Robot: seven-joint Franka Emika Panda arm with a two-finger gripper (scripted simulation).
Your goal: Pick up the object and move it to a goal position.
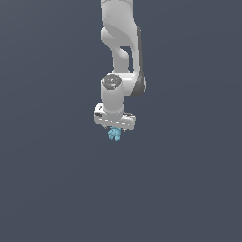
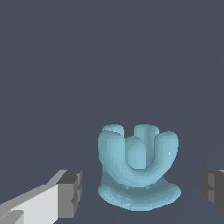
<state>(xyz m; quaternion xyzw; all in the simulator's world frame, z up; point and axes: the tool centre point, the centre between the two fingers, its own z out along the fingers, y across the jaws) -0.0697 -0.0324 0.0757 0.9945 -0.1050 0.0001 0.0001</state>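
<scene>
1. Between my two fingertips sits the object (image 2: 136, 168), and my gripper (image 2: 142, 192) is spread wide around it. On the wrist view there's clear grey gap on both sides, so neither pad is touching it. I've got hold of nothing right now.

2. My fingers (image 2: 69, 192) have dark grey pads on white bodies. One shows fully on the wrist view, the other is only a sliver at the frame edge.

3. The object itself is a light-blue lumpy little thing: a few rounded knobby lobes standing up like stubby fingers, joined by a curved U-shaped band, with a flatter curved lip at its base. It looks upright, lobes pointing away from the base.

4. On the exterior view the same object (image 1: 113, 134) peeks out just under my gripper (image 1: 115, 126), tiny compared with the hand. I honestly can't tell from that angle whether it's resting on the floor or not, since the ground is just flat grey with no shadow to go by.

5. Above the hand, my white arm (image 1: 120, 47) rises pretty much straight up and out of the exterior view's top edge, with a dark grey band on the elbow section.

6. Around all that is plain dark slate-grey surface (image 1: 47, 189) in every direction.
</scene>
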